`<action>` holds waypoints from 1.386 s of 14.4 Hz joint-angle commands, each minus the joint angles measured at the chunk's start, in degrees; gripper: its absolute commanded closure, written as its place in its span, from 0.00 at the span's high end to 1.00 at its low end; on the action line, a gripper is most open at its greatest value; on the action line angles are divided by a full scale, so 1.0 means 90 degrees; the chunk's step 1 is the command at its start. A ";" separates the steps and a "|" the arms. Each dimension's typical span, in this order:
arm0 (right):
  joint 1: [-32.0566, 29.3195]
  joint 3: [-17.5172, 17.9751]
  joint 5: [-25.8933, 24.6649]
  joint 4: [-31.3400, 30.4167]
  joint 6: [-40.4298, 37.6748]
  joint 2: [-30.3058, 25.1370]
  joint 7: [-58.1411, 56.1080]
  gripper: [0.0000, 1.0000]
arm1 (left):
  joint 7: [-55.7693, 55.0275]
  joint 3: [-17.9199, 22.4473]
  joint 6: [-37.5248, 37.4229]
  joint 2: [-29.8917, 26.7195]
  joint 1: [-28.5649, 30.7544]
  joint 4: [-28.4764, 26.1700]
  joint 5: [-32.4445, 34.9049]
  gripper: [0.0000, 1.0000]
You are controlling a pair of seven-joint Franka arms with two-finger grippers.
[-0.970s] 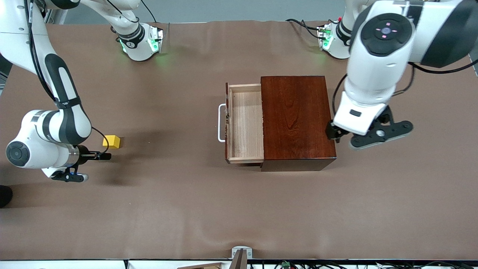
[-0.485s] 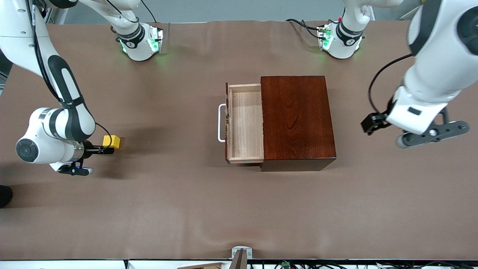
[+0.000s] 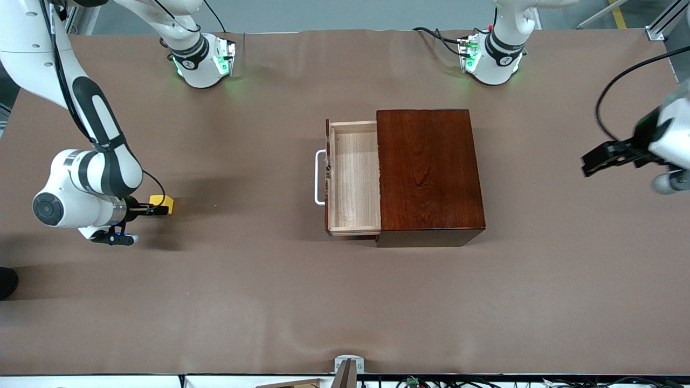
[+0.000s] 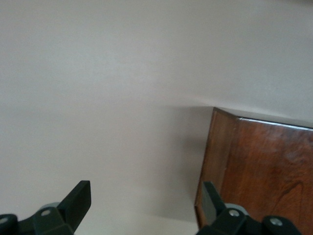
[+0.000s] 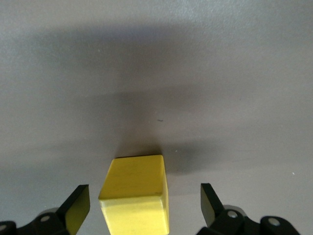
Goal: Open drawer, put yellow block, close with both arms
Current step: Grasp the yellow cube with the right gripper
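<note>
The drawer [image 3: 353,178] stands pulled out of the dark mahogany box [image 3: 428,172], its pale-wood tray empty and its white handle [image 3: 319,177] facing the right arm's end of the table. The yellow block [image 3: 164,201] sits on the table toward that end. My right gripper [image 3: 152,210] is low at the block and open. In the right wrist view the block [image 5: 136,193] sits between the fingers [image 5: 76,208], closer to one, with gaps on both sides. My left gripper [image 3: 593,161] is open and empty, in the air past the box at the left arm's end.
The brown table cloth [image 3: 345,302] spreads around the box. In the left wrist view my left gripper [image 4: 145,200] hangs over bare table, with a corner of the box [image 4: 259,171] beside one finger. A small bracket [image 3: 349,365] sits at the table's near edge.
My left arm has swung away from the box toward the left arm's end of the table. My right gripper has moved up to the yellow block, which now sits between its fingers.
</note>
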 commanded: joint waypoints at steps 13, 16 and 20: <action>-0.0006 0.0163 -0.0025 -0.0597 0.0401 -0.0369 -0.0030 0.12 | 0.1057 -0.0010 0.0009 -0.0740 0.0462 -0.0744 -0.0127 1.00; 0.0209 0.0183 0.0043 -0.0597 0.0391 -0.0515 0.0029 0.00 | 0.1067 -0.0049 0.0009 -0.0730 0.0443 -0.0754 -0.0137 1.00; 0.0375 0.0212 0.0199 -0.0266 -0.0174 -0.0857 0.0155 0.00 | 0.1087 -0.0283 0.0009 -0.0788 0.0404 -0.0784 -0.0137 1.00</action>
